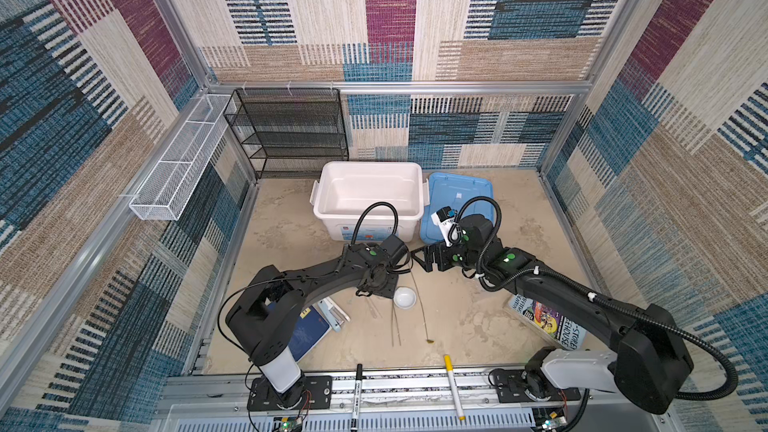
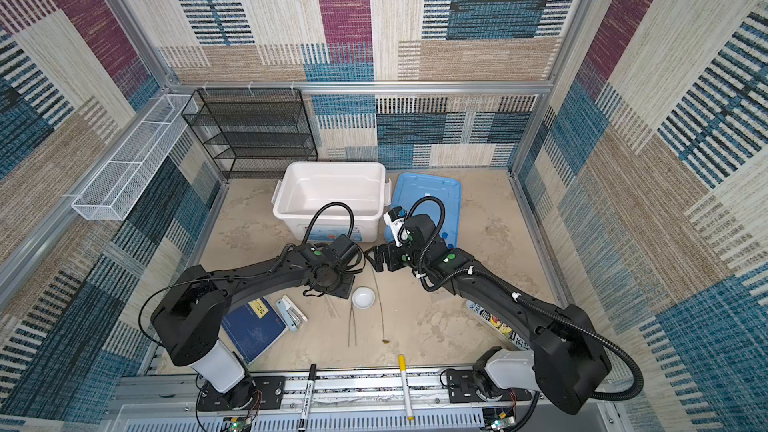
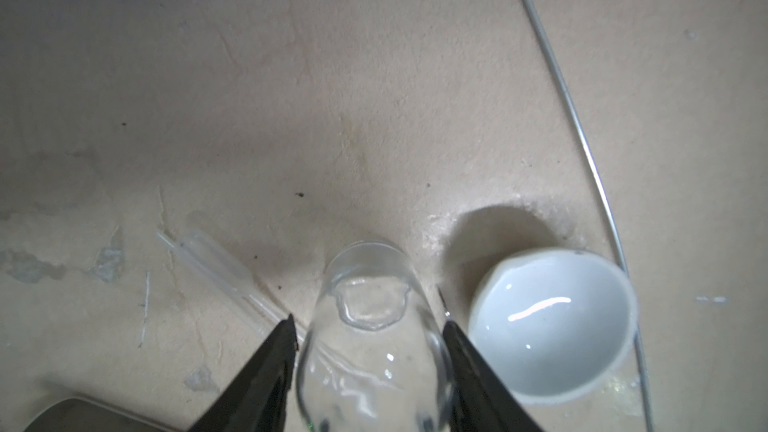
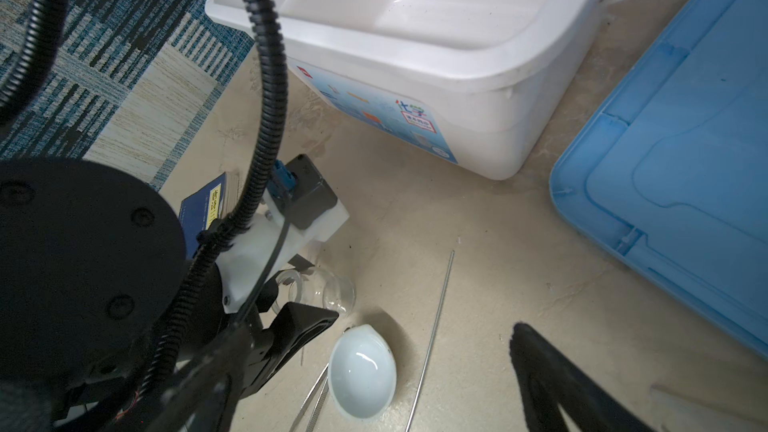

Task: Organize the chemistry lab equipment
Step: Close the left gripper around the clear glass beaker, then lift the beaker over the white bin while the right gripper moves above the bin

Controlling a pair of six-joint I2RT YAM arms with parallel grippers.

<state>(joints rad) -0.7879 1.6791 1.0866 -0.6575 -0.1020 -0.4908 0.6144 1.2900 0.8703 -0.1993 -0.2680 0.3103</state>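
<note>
A small glass beaker [image 3: 370, 326] lies on its side on the table, and my left gripper [image 3: 368, 322] is closing on it, one black finger at each wall. From the right wrist the beaker [image 4: 320, 288] shows just beyond a left fingertip. Beside it sits the small white dish [image 1: 404, 297], whose hollow [image 3: 552, 326] is empty. Metal tweezers [image 1: 396, 326] and a long thin spoon [image 1: 419, 305] lie on either side of the dish, and a clear glass rod [image 3: 216, 268] lies on the beaker's other side. My right gripper [image 1: 420, 259] hovers open, empty, just behind the dish.
An open white bin [image 1: 332, 168] and its blue lid [image 1: 461, 193] stand behind the arms. A blue book [image 1: 309, 332] and stapler [image 1: 332, 313] lie front left, a colourful book [image 1: 548, 322] front right. Two markers [image 1: 358, 392] [image 1: 453, 384] rest on the front rail. A black wire shelf [image 1: 286, 130] stands back left.
</note>
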